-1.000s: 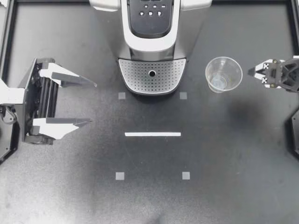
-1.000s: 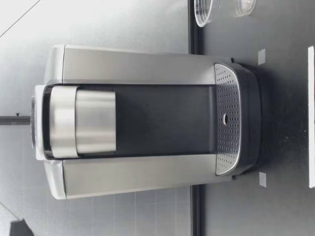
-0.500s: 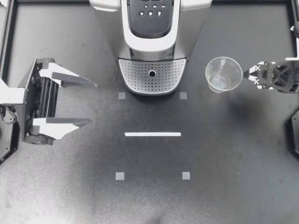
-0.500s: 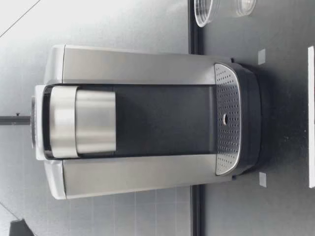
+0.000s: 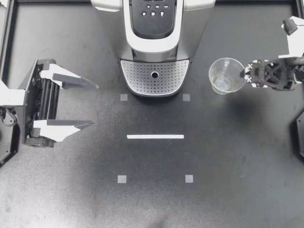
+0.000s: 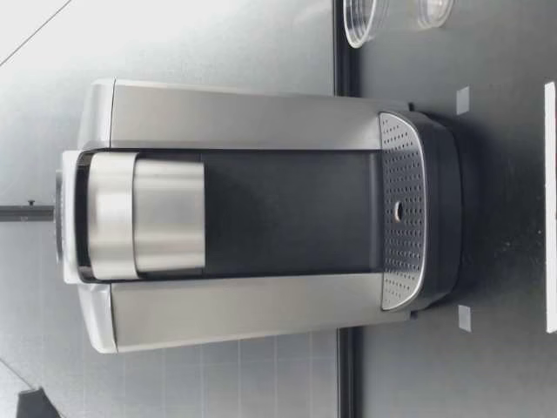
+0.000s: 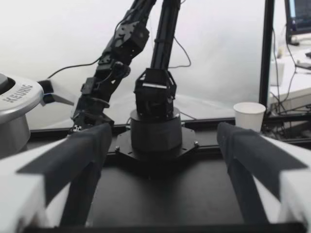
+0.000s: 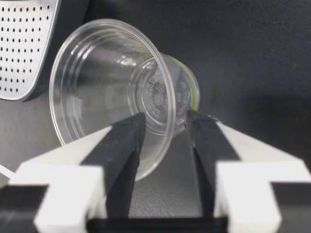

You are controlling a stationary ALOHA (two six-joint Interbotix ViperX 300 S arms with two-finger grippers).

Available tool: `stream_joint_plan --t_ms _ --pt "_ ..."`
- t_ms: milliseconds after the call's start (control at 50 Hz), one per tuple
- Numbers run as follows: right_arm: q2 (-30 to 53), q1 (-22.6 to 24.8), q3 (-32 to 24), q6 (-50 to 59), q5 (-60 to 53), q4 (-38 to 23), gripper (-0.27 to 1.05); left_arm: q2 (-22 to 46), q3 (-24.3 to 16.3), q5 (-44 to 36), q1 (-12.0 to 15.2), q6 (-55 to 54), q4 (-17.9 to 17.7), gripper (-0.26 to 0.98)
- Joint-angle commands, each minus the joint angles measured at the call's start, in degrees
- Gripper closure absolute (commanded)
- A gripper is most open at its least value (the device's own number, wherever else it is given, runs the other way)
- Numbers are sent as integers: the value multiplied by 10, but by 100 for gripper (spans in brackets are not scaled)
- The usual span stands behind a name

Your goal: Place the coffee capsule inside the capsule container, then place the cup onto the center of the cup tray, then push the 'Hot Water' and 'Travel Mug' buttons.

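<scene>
Straddling the cup (image 5: 227, 76) rim, right jaws stand narrowly parted — left jaws gape wide.

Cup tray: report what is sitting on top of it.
Nothing rests on the cup tray: only its perforated surface and centre hole show. The cup stands on the table beside it. What lies beneath the tray's grille cannot be seen.

Robotics lab: black test table (image 5: 228, 156), dangling cables (image 7: 190, 52), monitor (image 7: 299, 17).
</scene>
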Motion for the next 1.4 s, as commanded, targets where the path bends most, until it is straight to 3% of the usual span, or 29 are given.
stream_joint_plan --t_ms 0,300,420,900,1380 --pt "4 -3 -17 -2 1 1 36 -3 -10 -2 -1 -1 -1 -15" --pt "-6 -2 -22 1 14 2 65 -3 -9 -3 -1 -1 -1 -15" --pt "-14 25 -36 10 11 4 73 -3 -9 -3 -1 -1 -1 -15" --pt "53 114 -113 113 -114 11 73 -5 -4 -3 -1 0 -1 -15" --pt "182 124 -221 111 -126 1 73 -10 2 -3 -1 -4 -1 -15"
